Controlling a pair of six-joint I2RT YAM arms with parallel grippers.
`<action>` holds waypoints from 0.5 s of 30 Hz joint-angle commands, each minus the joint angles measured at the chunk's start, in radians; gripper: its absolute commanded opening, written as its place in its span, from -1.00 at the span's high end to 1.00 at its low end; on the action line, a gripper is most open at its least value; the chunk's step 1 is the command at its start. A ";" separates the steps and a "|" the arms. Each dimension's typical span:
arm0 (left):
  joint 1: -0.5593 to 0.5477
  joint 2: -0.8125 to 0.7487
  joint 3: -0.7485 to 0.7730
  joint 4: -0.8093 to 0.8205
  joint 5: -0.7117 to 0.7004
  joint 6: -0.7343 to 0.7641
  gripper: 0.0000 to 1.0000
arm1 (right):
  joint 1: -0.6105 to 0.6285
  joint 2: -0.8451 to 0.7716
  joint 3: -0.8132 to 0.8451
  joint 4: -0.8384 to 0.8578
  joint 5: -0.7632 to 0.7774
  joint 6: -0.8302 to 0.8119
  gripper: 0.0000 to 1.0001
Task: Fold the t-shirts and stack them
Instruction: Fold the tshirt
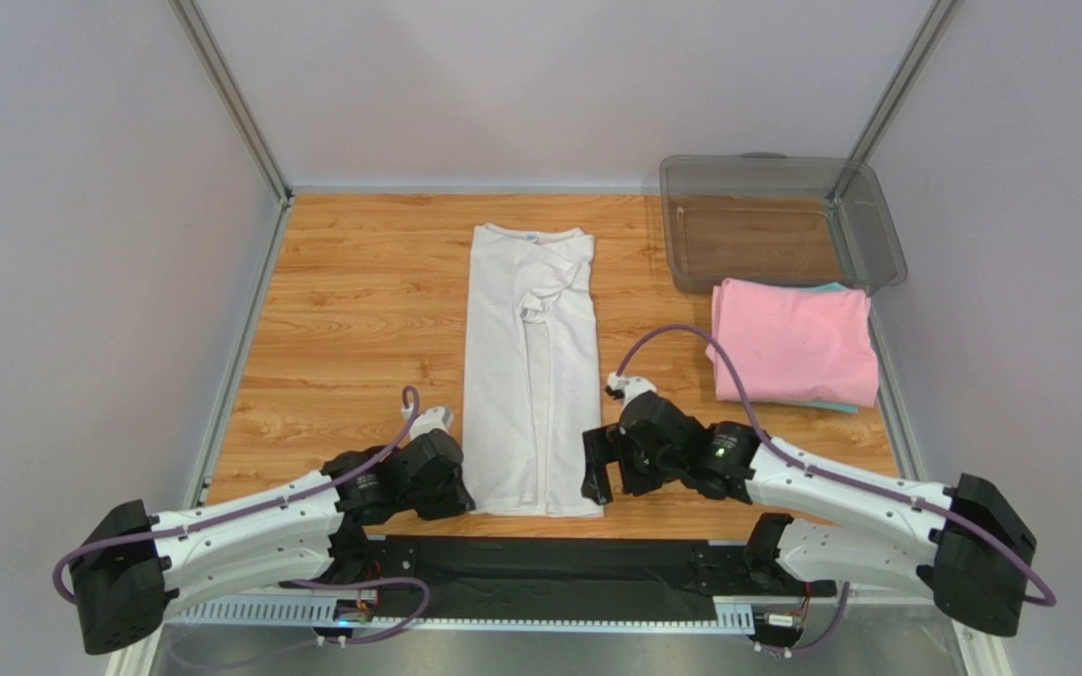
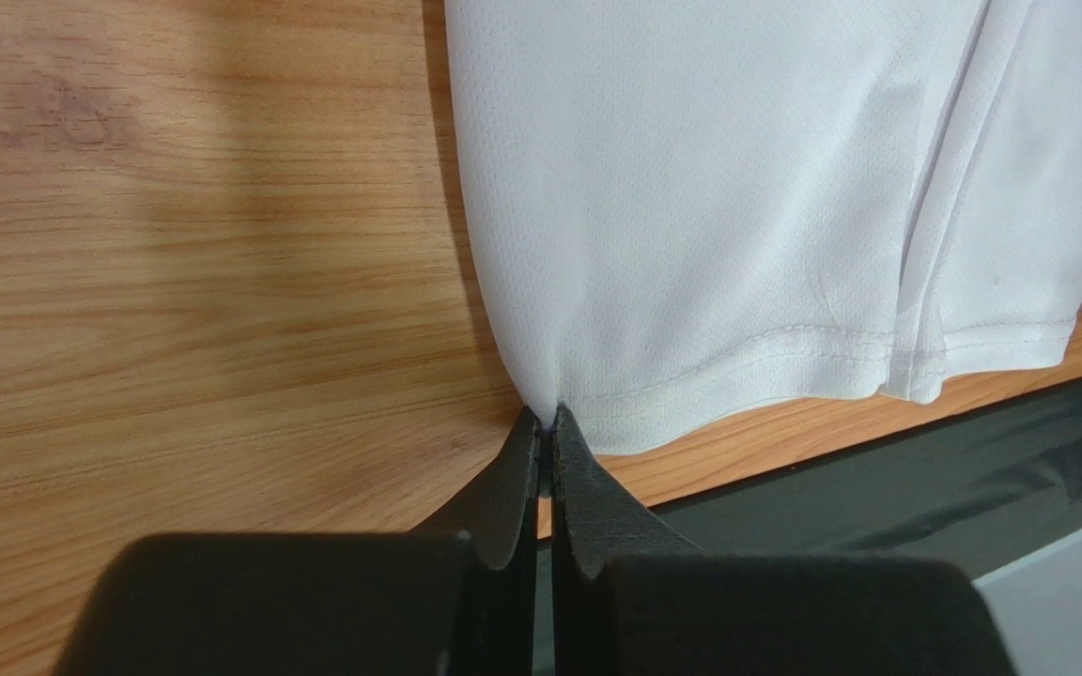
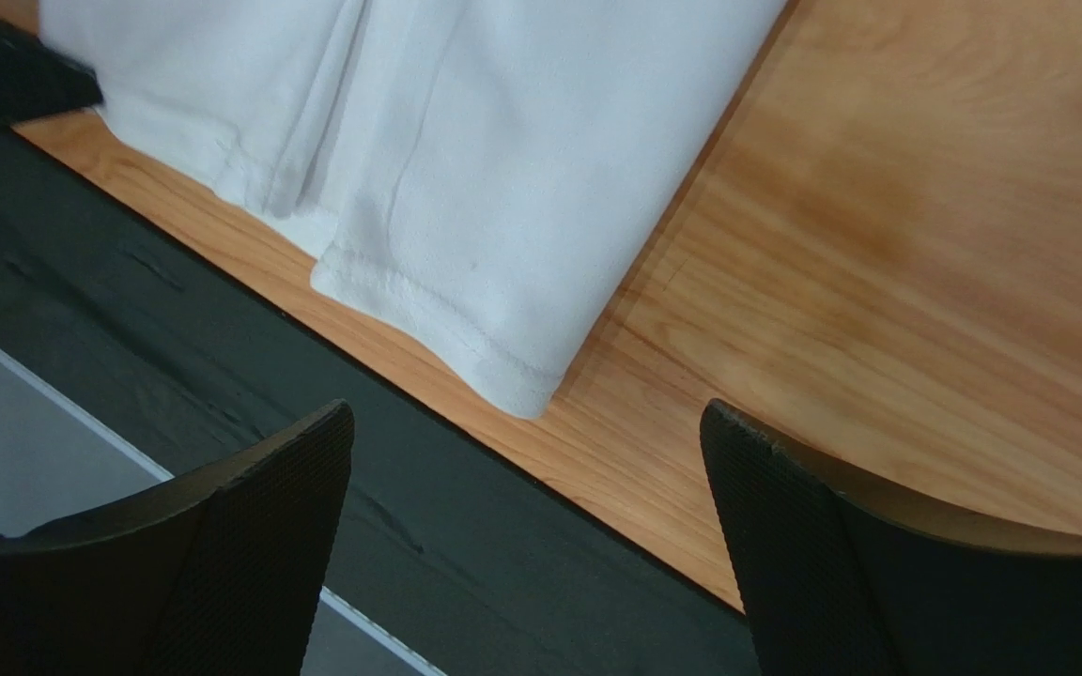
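Only one label in view: a small blue tag at the collar of the white t-shirt, too small to read. Shirt lies folded into a long strip on the wooden table, collar far, hem at the near edge. Left arm lies low, reaching in from the near left; left gripper is pinched closed on the hem's near-left corner, fabric puckered at the tips. Right arm reaches in from the near right, elbow out; right gripper is spread wide above the hem's near-right corner, not touching it. Pink t-shirt sits folded at the right, just in front of a clear bin, with a teal t-shirt edge peeking from under it.
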 commanded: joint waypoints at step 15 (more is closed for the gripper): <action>-0.005 -0.052 -0.039 -0.050 0.048 -0.025 1.00 | 0.191 0.310 0.091 0.030 0.040 0.059 0.18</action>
